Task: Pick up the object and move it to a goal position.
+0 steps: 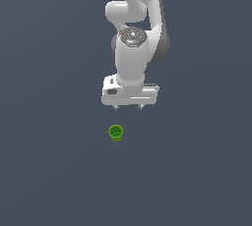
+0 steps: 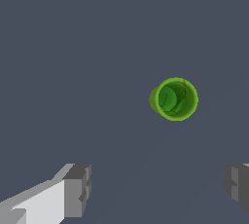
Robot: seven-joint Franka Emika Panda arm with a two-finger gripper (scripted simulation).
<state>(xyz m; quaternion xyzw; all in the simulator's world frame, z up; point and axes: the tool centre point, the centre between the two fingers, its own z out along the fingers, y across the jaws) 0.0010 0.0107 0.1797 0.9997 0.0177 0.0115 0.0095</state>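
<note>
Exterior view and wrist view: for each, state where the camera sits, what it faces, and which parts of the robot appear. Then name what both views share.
Exterior view: off the arm, looking down at the white arm, its gripper open above the grey floor, and the green cup.
Wrist view: on the wrist, facing down past both fingertips to the green cup, mouth up.
Shared: the cup, the gripper and the floor.

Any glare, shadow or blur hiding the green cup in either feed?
Exterior view: flat, even light, no cast shadow under the green cup, slightly soft but readable. Wrist view: cup sharp, darker inside, no glare; open gripper fingers cropped at the frame edge.
</note>
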